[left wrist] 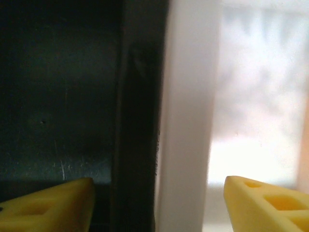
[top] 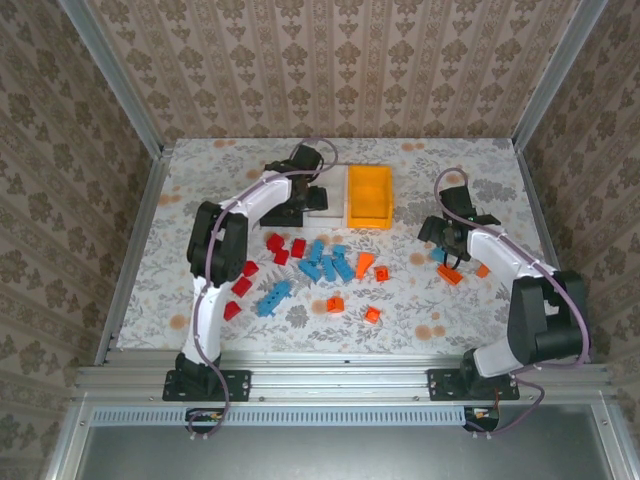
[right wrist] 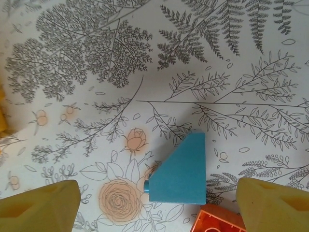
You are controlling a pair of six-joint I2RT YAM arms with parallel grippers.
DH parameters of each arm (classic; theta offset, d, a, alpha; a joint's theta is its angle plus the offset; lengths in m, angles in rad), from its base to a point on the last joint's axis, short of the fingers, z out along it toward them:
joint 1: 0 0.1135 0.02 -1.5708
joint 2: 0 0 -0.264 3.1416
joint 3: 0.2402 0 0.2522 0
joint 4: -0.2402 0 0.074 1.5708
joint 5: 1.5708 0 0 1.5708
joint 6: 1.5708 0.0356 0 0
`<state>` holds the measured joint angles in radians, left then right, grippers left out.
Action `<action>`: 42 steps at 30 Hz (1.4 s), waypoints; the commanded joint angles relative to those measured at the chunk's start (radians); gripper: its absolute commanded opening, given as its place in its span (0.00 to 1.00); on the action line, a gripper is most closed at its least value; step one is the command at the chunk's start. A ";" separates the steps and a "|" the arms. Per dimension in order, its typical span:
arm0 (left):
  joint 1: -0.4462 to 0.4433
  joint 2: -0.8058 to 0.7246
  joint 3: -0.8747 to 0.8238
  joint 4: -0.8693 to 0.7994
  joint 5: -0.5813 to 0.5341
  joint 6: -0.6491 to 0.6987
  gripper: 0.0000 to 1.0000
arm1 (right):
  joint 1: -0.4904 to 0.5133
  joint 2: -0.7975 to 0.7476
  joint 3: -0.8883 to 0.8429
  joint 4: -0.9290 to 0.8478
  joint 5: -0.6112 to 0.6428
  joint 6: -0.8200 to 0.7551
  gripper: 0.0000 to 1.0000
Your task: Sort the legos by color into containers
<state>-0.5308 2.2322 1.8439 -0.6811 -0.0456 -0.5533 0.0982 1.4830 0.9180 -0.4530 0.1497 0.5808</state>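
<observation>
Black bin (left wrist: 137,145) touching white bin (left wrist: 186,121); orange bin (top: 368,195) beside; left fingers (left wrist: 48,205), right fingers (right wrist: 38,208) spread.

Smooth, lightly scratched plastic is seen on the black bin (left wrist: 58,96); milky, translucent plastic on the white bin (left wrist: 188,121). The blue brick (right wrist: 181,174) is shown matt and finely speckled, the printed table covering (right wrist: 145,48) flat and dull, the frame rail (top: 340,378) brushed metal.
</observation>
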 commanded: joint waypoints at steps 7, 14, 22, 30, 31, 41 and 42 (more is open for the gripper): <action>0.001 -0.412 -0.220 0.102 0.132 0.002 0.90 | -0.009 0.141 0.038 0.007 -0.003 0.005 0.84; 0.070 -0.735 -0.558 0.178 0.160 -0.052 0.92 | -0.008 0.172 0.060 0.007 0.007 -0.010 0.60; 0.185 -0.949 -0.793 0.197 0.225 -0.090 0.93 | 0.004 0.142 0.054 0.011 0.016 -0.013 0.37; 0.280 -1.074 -0.946 0.234 0.313 -0.139 0.95 | 0.102 0.096 0.168 -0.044 0.037 -0.032 0.35; 0.283 -1.086 -0.960 0.238 0.317 -0.142 0.95 | 0.120 0.097 0.191 -0.050 0.038 -0.033 0.36; 0.261 -1.123 -1.123 0.315 0.402 -0.186 0.95 | 0.257 0.345 0.565 -0.117 0.063 -0.062 0.36; 0.260 -1.127 -1.130 0.310 0.405 -0.182 0.95 | 0.257 0.390 0.615 -0.138 0.060 -0.077 0.36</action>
<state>-0.2626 1.1152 0.7307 -0.3962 0.3099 -0.7158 0.3580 1.7641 1.4582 -0.5068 0.1802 0.5449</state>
